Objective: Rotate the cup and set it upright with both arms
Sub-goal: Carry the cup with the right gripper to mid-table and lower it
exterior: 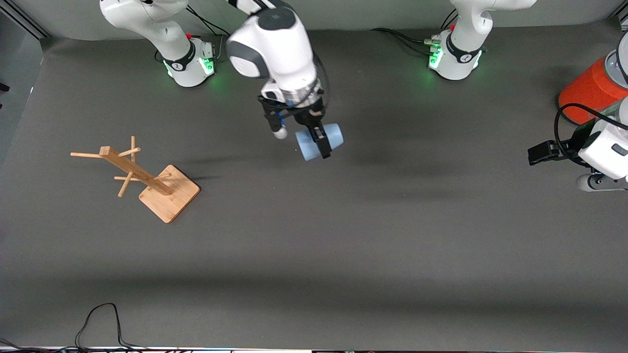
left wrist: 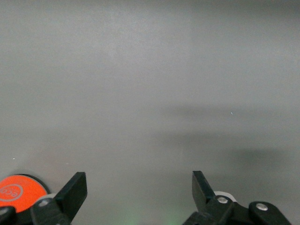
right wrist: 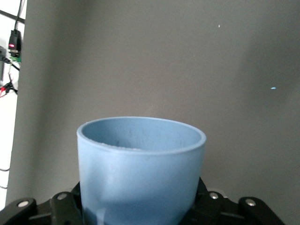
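Observation:
The light-blue cup (exterior: pixel 308 145) lies on its side in the air, held over the middle of the table toward the robots' bases. My right gripper (exterior: pixel 321 141) is shut on the cup, one black finger crossing its wall. In the right wrist view the cup (right wrist: pixel 140 164) fills the space between the jaws of the right gripper (right wrist: pixel 140 208), its open mouth toward the top of the picture. My left gripper (exterior: pixel 536 153) waits at the left arm's end of the table, open and empty; it also shows in the left wrist view (left wrist: pixel 139 182) over bare mat.
An orange-red can (exterior: pixel 588 90) with a grey top stands beside the left gripper, also in the left wrist view (left wrist: pixel 18 192). A wooden peg rack (exterior: pixel 147 179) stands toward the right arm's end. A black cable (exterior: pixel 98 321) lies at the table's near edge.

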`<state>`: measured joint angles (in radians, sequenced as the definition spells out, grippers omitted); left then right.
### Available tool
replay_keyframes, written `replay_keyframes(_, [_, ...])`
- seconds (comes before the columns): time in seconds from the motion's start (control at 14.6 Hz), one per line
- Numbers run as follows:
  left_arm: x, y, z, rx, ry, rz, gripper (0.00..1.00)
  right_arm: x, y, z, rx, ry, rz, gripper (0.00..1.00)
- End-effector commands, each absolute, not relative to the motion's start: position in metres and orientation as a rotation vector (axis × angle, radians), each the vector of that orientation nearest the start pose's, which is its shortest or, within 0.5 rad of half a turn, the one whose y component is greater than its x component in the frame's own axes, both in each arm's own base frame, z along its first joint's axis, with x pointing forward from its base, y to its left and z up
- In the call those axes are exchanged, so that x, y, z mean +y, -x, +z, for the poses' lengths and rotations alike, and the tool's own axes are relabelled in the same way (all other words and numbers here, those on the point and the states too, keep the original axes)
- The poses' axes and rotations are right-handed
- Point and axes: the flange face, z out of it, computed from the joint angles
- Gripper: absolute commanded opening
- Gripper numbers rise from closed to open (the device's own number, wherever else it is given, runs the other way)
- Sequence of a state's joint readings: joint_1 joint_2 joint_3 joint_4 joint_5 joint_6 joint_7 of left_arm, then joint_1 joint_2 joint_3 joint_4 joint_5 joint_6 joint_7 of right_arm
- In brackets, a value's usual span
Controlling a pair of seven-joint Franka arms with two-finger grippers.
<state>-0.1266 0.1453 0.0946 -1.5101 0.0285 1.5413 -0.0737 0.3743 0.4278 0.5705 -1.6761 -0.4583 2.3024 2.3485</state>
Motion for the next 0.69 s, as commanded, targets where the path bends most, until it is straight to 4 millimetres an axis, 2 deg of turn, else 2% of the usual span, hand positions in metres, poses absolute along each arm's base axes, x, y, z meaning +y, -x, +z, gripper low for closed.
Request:
replay_keyframes(0.0, [-0.022,-0.592,0.569,-0.046,3.086,0.161,1.00,0.560,-0.439,0.365,1.653,2.326,-0.230,0.81])
replay_keyframes(0.14, [-0.023,-0.592,0.567,-0.043,3.086,0.166,1.00,0.569,-0.432,0.321,1.710,2.326,-0.247,0.81])
replay_keyframes(0.27, [-0.023,-0.592,0.568,-0.043,3.086,0.163,1.00,0.581,-0.415,0.279,1.747,2.347,-0.247,0.81])
replay_keyframes(0.62, [-0.023,-0.592,0.567,-0.043,3.086,0.166,1.00,0.601,-0.370,0.217,1.767,2.431,-0.221,0.81])
